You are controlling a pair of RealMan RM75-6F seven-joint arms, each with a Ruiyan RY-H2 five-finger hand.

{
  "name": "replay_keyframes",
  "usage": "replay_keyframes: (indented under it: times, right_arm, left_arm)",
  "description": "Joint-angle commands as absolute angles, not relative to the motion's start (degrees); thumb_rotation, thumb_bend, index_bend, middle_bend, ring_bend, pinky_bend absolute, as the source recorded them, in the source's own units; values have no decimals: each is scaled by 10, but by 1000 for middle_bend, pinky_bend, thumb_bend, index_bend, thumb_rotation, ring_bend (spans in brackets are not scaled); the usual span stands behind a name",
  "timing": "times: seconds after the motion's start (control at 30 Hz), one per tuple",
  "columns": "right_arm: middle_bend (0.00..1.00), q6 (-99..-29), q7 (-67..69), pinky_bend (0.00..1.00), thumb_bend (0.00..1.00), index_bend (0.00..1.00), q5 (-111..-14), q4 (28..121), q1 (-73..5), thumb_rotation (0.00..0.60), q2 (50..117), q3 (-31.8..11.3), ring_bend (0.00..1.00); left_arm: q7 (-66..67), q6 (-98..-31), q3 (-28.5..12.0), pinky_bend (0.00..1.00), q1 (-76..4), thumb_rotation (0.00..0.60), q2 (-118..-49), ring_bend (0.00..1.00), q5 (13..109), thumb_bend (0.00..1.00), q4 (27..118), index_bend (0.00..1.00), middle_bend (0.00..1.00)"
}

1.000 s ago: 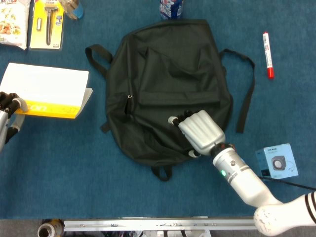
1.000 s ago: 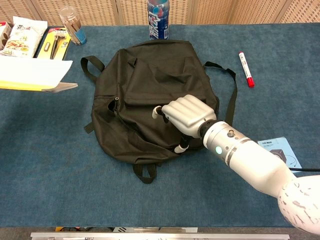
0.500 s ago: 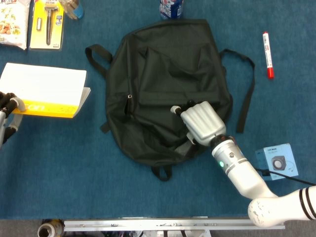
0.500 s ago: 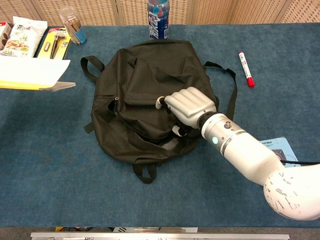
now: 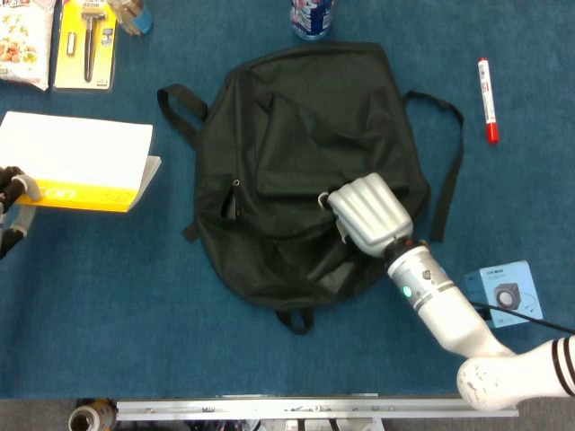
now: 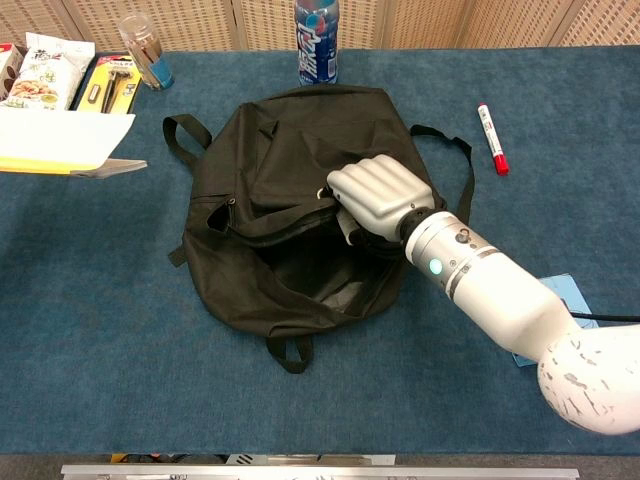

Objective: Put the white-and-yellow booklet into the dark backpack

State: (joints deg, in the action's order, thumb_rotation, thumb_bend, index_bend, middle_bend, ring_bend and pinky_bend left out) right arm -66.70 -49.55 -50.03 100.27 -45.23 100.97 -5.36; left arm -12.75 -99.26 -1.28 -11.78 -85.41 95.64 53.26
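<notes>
Our right hand [image 6: 375, 195] grips the dark backpack [image 6: 290, 180]'s upper flap, holding its mouth agape toward six o'clock, while our left hand [image 5: 11, 193] holds the white-and-yellow booklet [image 5: 76, 162] at nine o'clock; we should lift higher before sliding it in flat.

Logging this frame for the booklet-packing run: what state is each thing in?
backpack: lying flat, main opening pulled wide
booklet: held off the table, outside the backpack
left robot hand: grips the booklet's edge
right robot hand: holds the opening's upper flap
red marker: capped, lying flat
</notes>
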Motion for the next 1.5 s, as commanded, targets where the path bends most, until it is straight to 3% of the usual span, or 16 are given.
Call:
replay_keyframes:
  times: [0.03,0.5,1.5]
  right_arm:
    - [569,-667,-484,721,810,632,-503,1012,-455,600,1000,-70,536]
    - [581,-666,-404,750,809,634,-441,1018,-474,600,989,-178,551]
    - [586,-724,-316,755,810,634,-447,906,-551,600,1115,-297,552]
  left_arm:
    - [-132,-993,-15,630,-121,600,-851,502,957,561,534,634,586]
    - [-209,-1000,4,630,-136,600,-814,501,992,562,539,636,590]
    - [-248,-1012,45,630,-188,600,-762,499,1086,562,613,636,593]
